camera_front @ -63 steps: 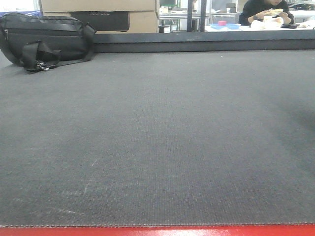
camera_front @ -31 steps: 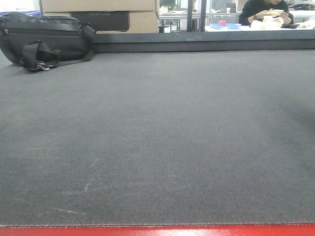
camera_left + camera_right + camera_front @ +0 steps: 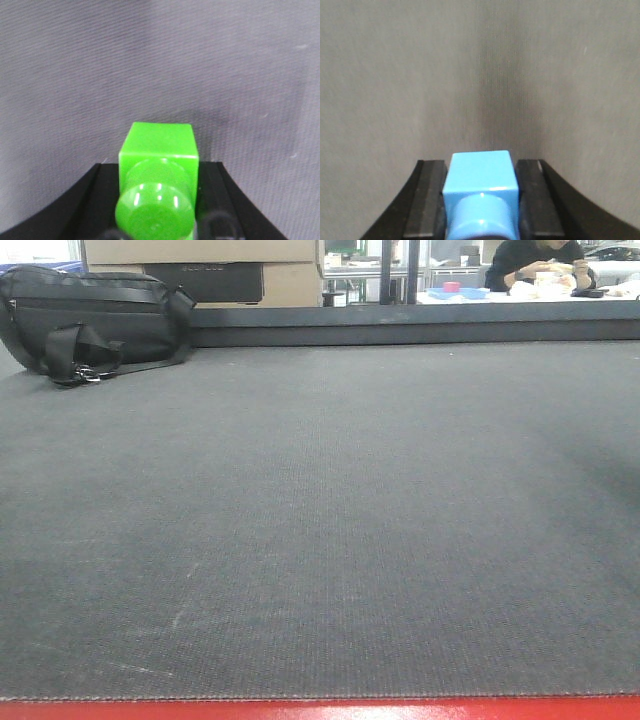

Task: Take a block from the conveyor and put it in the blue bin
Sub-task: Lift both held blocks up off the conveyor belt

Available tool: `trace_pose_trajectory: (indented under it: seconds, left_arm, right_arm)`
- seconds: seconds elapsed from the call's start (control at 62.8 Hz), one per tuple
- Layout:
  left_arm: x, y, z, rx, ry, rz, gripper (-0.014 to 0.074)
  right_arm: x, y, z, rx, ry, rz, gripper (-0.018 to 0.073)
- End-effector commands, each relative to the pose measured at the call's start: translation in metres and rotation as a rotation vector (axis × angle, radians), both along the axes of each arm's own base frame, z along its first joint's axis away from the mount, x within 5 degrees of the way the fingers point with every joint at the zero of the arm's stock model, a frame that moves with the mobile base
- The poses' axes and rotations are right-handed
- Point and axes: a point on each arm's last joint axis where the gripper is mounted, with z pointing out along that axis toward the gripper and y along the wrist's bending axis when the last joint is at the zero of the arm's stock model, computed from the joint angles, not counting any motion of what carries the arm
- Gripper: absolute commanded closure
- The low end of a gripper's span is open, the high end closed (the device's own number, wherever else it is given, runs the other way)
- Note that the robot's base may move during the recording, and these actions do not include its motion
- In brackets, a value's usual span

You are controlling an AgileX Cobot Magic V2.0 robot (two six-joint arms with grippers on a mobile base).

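Left wrist view: my left gripper pinches the green block by its flat sides. My right gripper clamps the blue block. Both look rigid, light and glossy-slick.

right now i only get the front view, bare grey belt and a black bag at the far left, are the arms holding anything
observer: yes, the left wrist view shows the left jaws shut on a glossy green plastic cube block.
operator: and the right one
observer: the right jaws are shut on a light blue plastic cube block, with black pads tight against both its sides.
operator: any bin under them
observer: no, both wrist views show only the dark grey textured conveyor belt beyond the blocks.
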Motion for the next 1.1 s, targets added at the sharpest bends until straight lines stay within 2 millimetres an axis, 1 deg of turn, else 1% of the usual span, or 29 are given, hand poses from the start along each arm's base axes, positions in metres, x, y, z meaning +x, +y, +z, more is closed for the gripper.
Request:
trace_pose_trajectory:
  seconds: [0.0,0.064,0.08,0.159,0.207,0.255,0.303,0.334,0.382,0.398,0.478,0.557,0.589,0.717,0.828,0.892,1.019,1.083]
  left_arm:
    - [0.003,0.001,0.020,0.000,-0.032,0.026,0.0708]
    - [0.004,0.000,0.038,-0.018,-0.095,0.032,0.0708]
    - [0.004,-0.001,0.046,-0.025,-0.123,0.032,0.0708]
    - [-0.002,-0.006,0.074,-0.076,-0.243,0.039,0.0708]
    - [-0.008,-0.010,0.095,-0.101,-0.355,0.032,0.0708]
    - [-0.014,-0.013,0.110,-0.113,-0.448,0.024,0.0708]
    - [-0.026,-0.017,0.131,-0.114,-0.578,0.002,0.0708]
    - [-0.033,-0.019,0.141,-0.115,-0.648,-0.012,0.0708]
    - [-0.044,-0.023,0.154,-0.118,-0.750,-0.030,0.0708]
    - [-0.047,-0.024,0.158,-0.119,-0.795,-0.037,0.0708]
    - [-0.070,-0.029,0.172,-0.128,-0.934,-0.065,0.0708]
    - [-0.093,-0.032,0.176,-0.159,-1.020,-0.069,0.0708]
    - [-0.104,-0.033,0.178,-0.167,-1.054,-0.072,0.0708]
    - [-0.142,-0.033,0.182,-0.171,-1.208,-0.081,0.0708]
    - [-0.171,-0.032,0.176,-0.170,-1.308,-0.089,0.0708]
    - [-0.186,-0.031,0.166,-0.170,-1.340,-0.091,0.0708]
    - [-0.211,-0.030,0.151,-0.158,-1.363,-0.096,0.0708]
    - [-0.221,-0.030,0.147,-0.158,-1.381,-0.098,0.0708]
  right_arm:
    - [-0.004,-0.001,0.033,0.022,-0.156,-0.010,0.0721]
    - [-0.008,-0.002,0.050,0.031,-0.237,-0.013,0.0721]
    - [-0.009,-0.002,0.053,0.032,-0.248,-0.014,0.0721]
    - [-0.016,-0.003,0.064,0.040,-0.316,-0.018,0.0721]
    - [-0.019,-0.004,0.065,0.042,-0.336,-0.019,0.0721]
    - [-0.022,-0.004,0.065,0.039,-0.353,-0.022,0.0721]
    - [-0.025,-0.005,0.063,0.034,-0.380,-0.027,0.0721]
    - [-0.027,-0.006,0.061,0.029,-0.399,-0.030,0.0721]
    - [-0.032,-0.007,0.058,0.032,-0.447,-0.037,0.0721]
    - [-0.033,-0.008,0.053,0.033,-0.452,-0.039,0.0721]
    - [-0.043,-0.009,0.044,0.041,-0.525,-0.052,0.0721]
    - [-0.052,-0.011,0.030,0.045,-0.570,-0.061,0.0721]
    - [-0.060,-0.012,0.025,0.048,-0.593,-0.065,0.0721]
    - [-0.084,-0.015,0.019,0.060,-0.701,-0.076,0.0721]
    - [-0.101,-0.018,0.012,0.067,-0.764,-0.083,0.0721]
    - [-0.110,-0.019,0.007,0.069,-0.775,-0.083,0.0721]
    - [-0.125,-0.020,0.007,0.075,-0.816,-0.083,0.0721]
    - [-0.130,-0.021,0.010,0.077,-0.835,-0.083,0.0721]
